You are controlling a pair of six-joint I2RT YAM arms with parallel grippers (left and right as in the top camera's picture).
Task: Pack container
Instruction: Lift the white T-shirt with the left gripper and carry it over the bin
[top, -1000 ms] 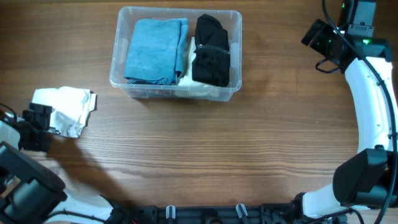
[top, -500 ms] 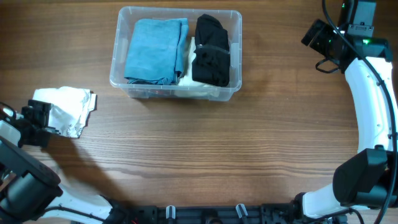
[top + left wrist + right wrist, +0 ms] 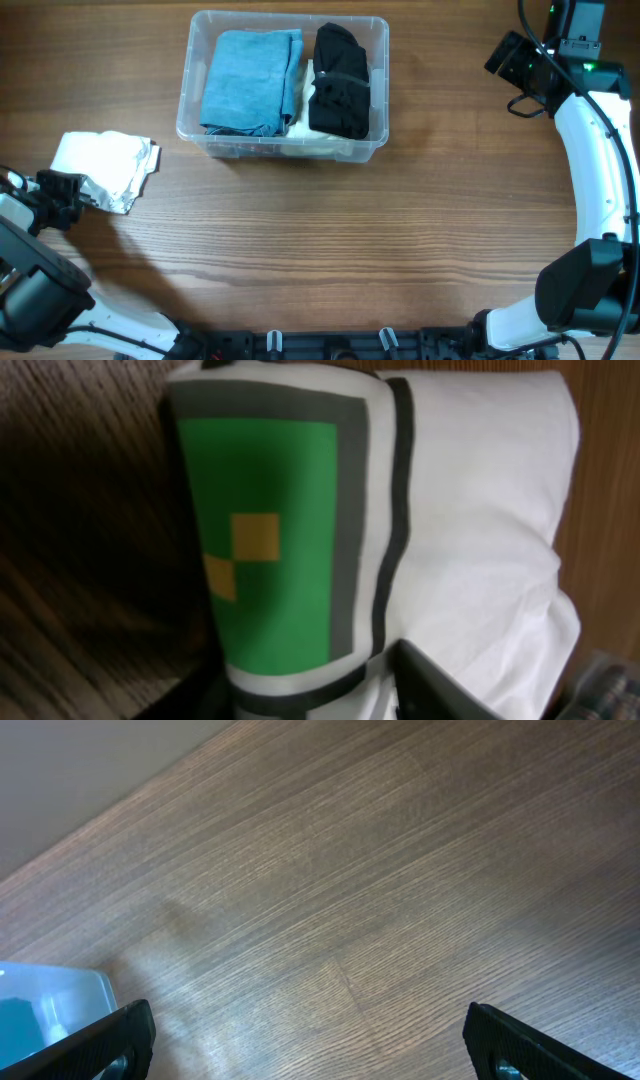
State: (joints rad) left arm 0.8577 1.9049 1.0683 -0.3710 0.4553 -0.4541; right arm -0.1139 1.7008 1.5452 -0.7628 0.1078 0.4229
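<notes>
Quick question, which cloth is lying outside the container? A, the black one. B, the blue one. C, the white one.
C: the white cloth lies on the table to the left of the container, while the blue cloth and the black cloth sit inside it.

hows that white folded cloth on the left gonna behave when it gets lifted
Probably floppy: the white folded cloth shows soft creases and loose layered edges, so its folds may sag open if held at one end. Likely light and not slippery, being fabric; it should not roll.
</notes>
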